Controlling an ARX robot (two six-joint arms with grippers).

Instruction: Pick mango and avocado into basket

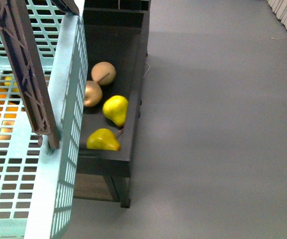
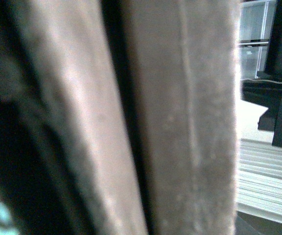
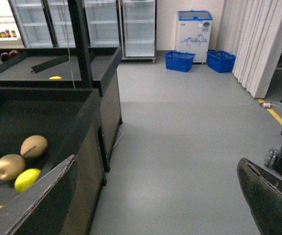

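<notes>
The light teal basket (image 1: 66, 124) hangs close to the front camera at the left, its slotted wall filling that side. Its brown ribbed handle (image 1: 26, 69) runs up across it and fills the left wrist view (image 2: 180, 122), where my left gripper is shut on it; the fingers themselves do not show. Orange and yellow shapes (image 1: 1, 99) show through the basket's slots; I cannot tell what they are. No mango or avocado shows clearly. My right gripper (image 3: 155, 205) is open and empty above the grey floor, beside the black display bin (image 3: 82, 161).
The black bin (image 1: 133, 99) holds two tan stemmed pears (image 1: 103, 73) and two yellow-green pears (image 1: 115, 109). Grey floor (image 1: 218, 124) lies to the right. Glass-door fridges, a white freezer (image 3: 195, 29) and two blue baskets (image 3: 179, 60) stand at the far wall.
</notes>
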